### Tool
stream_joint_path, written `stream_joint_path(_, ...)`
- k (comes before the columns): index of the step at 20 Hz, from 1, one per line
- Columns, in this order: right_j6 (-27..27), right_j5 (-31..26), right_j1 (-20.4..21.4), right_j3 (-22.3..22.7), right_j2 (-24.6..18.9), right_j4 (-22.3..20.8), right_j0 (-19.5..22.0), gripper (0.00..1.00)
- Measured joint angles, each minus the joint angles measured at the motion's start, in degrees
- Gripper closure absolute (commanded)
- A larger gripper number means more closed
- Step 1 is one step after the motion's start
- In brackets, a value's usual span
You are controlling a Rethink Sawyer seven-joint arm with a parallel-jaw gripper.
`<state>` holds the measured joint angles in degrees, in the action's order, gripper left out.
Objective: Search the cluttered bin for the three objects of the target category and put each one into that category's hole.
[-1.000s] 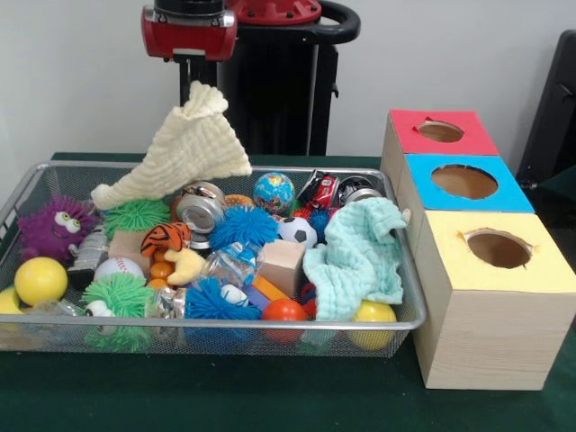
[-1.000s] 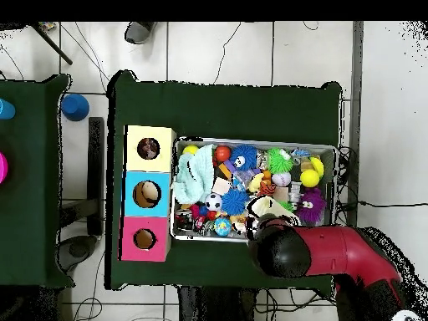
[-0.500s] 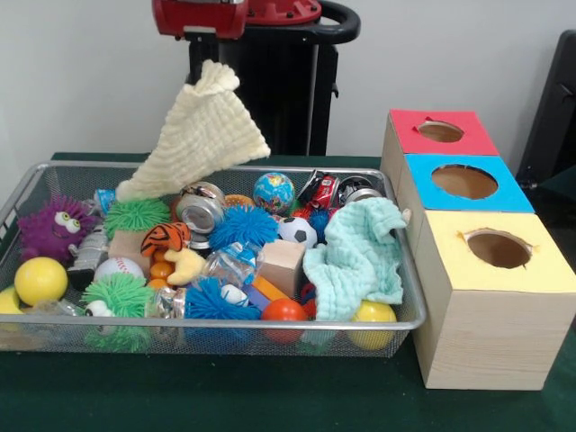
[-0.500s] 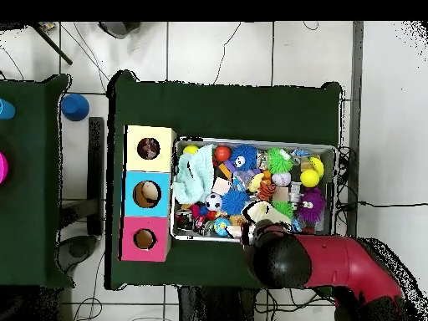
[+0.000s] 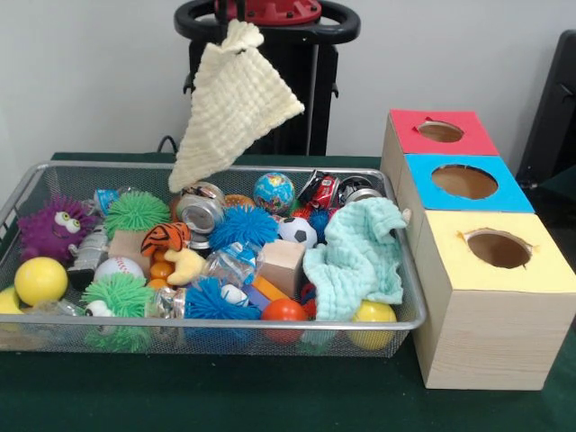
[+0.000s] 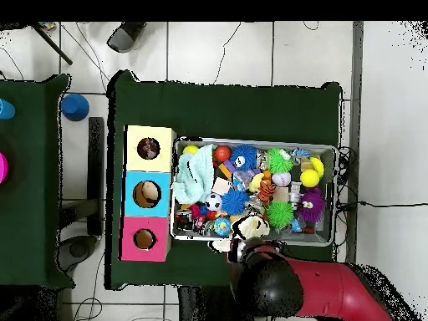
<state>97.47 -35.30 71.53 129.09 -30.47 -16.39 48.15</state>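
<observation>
The gripper was cut off by the front view's top edge above the cream cloth (image 5: 232, 99). A mint cloth (image 5: 355, 256) hid part of a yellow ball (image 5: 373, 314).

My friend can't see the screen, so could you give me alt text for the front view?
A cream cloth hangs in the air above a wire bin crammed with balls and toys, a mint cloth draped at its right end. Beside the bin, three wooden boxes have holes in red, blue and yellow tops.
</observation>
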Motion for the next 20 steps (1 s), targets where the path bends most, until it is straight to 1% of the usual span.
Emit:
stream_joint_path(5,0.0,0.53,2.09,3.67,-0.45,1.16,0.37,1.0)
stream_joint_path(7,0.0,1.43,2.63,5.45,-0.48,1.19,0.57,1.0)
stream_joint_path(8,0.0,2.66,3.16,7.21,-0.6,1.48,0.84,1.0)
stream_joint_path(10,0.0,3.54,3.64,8.57,-0.78,2.03,1.04,1.0)
stream_joint_path(12,0.0,4.97,4.89,10.99,-1.19,3.75,1.33,1.0)
stream_joint_path(16,0.0,5.82,6.58,13.59,-1.75,6.29,1.36,1.0)
stream_joint_path(20,0.0,5.86,8.05,15.5,-2.15,7.55,1.37,1.0)
